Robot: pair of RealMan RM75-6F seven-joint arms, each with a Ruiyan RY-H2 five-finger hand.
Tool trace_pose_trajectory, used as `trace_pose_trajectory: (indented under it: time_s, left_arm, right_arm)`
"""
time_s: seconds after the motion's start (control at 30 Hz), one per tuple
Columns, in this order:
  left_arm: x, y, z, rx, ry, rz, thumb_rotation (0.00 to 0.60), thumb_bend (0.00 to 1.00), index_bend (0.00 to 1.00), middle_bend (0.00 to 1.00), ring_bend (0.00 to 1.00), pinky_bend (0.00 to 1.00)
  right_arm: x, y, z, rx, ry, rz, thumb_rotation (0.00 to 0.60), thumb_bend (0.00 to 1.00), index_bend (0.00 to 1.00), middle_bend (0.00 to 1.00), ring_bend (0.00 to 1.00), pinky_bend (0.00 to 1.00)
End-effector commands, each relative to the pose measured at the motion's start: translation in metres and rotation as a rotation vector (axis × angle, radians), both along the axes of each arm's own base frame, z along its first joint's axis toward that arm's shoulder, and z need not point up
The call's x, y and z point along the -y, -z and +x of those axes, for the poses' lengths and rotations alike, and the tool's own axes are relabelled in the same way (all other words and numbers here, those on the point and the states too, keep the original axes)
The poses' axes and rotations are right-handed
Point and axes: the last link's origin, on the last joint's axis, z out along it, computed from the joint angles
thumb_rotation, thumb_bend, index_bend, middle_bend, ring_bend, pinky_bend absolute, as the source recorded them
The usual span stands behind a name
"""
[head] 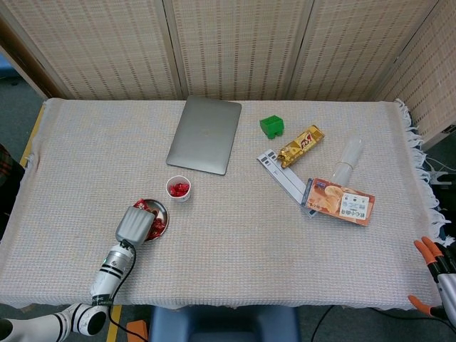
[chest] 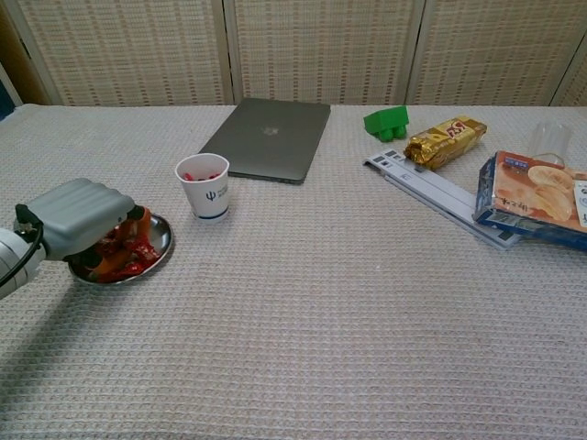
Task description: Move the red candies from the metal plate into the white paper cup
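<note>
- Our left hand [chest: 78, 218] lies over the metal plate [chest: 158, 246], fingers down among the red candies [chest: 128, 255]; we cannot tell whether they grasp any.
- The white paper cup [chest: 204, 186], candies inside, stands just beyond the plate.
- Our right hand [head: 436, 274] shows only orange fingertips well right of the plate; grip unclear.

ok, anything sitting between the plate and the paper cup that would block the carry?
Nothing visible. The metal plate and the white paper cup sit close together with only bare tablecloth between them. The laptop lies beyond the cup, off the path. The left robot hand is already over the red candies.
</note>
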Motion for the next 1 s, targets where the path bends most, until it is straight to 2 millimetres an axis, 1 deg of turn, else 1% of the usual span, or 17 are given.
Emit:
trace_pose_trajectory:
  time_s: [0.03,0.27,0.47,0.57,0.67,0.8,1.0]
  left_arm:
    - [0.002,-0.004,0.002,0.029,0.006,0.008,0.600,0.58,0.76,0.76,0.77,1.00]
    - [0.002,-0.017,0.008,0.091,0.004,0.025,0.600,0.62,0.78,0.78,0.77,1.00]
    - [-0.013,-0.035,0.034,0.158,0.032,0.062,0.600,0.62,0.78,0.79,0.78,1.00]
    - [-0.026,-0.039,0.053,0.170,0.055,0.074,0.600,0.62,0.78,0.79,0.78,1.00]
    - [-0.037,-0.037,0.073,0.185,0.075,0.067,0.600,0.62,0.78,0.79,0.78,1.00]
    - [-0.047,-0.027,0.095,0.177,0.102,0.049,0.600,0.61,0.78,0.79,0.78,1.00]
    - [-0.059,-0.010,0.111,0.145,0.124,0.039,0.600,0.61,0.78,0.78,0.78,1.00]
  right_arm:
    - [0.000,0.000,0.000,0.000,0.001,0.000,0.600,0.06,0.00,0.00,0.00,0.00]
    - [0.001,0.001,0.000,-0.001,0.002,0.003,0.600,0.06,0.00,0.00,0.00,0.00]
    - [0.002,0.002,-0.001,-0.004,0.005,0.003,0.600,0.06,0.00,0.00,0.00,0.00]
    - [0.003,0.002,-0.001,-0.005,0.009,0.003,0.600,0.06,0.00,0.00,0.00,0.00]
    - [0.004,0.002,-0.002,-0.006,0.015,-0.001,0.600,0.06,0.00,0.00,0.00,0.00]
    - [0.007,0.001,-0.004,-0.006,0.027,-0.007,0.600,0.06,0.00,0.00,0.00,0.00]
    - [0.007,-0.001,-0.006,-0.005,0.037,-0.012,0.600,0.06,0.00,0.00,0.00,0.00]
